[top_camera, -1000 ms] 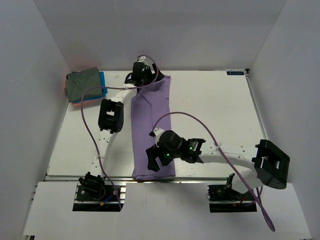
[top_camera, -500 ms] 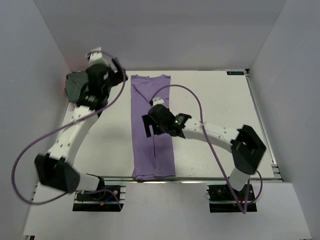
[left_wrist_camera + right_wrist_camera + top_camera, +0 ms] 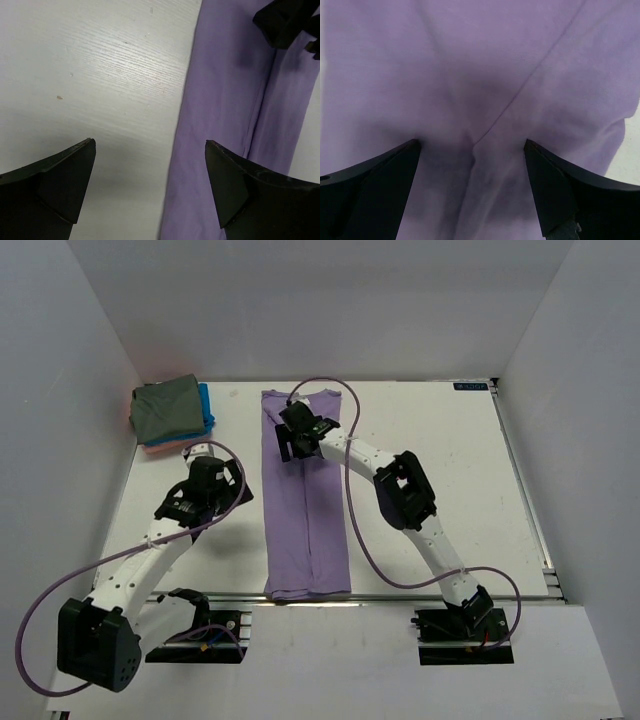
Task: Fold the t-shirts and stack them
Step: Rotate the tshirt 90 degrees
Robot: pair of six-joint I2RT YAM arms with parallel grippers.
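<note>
- The purple shirt (image 3: 305, 510) lies flat on the table's middle-left. It is already folded lengthwise into a long narrow strip running from the far edge to the near edge.
- My right gripper (image 3: 471, 142) hangs low over the far end, jaws spread and holding nothing. A fold line slants across the cloth beneath it.
- My left gripper (image 3: 150, 145) hangs over bare table just beside the strip's left edge, jaws spread and empty too.
- As I judge it, the crosswise fold is next. Each gripper should take one far corner, biting through every layer so the tucked sleeves come along.
- I should lift only slightly and keep both corners level. Then I can lay the end squarely toward the near hem so the edges line up.
- The cloth is thin, matte and limp with soft creases, so it will sag and slip apart if pinched shallowly.
- The stack (image 3: 170, 412) sits in the far-left corner, olive-grey over blue over pink, in rough rectangles.
- The table (image 3: 440, 480) is white and finely ribbed.
</note>
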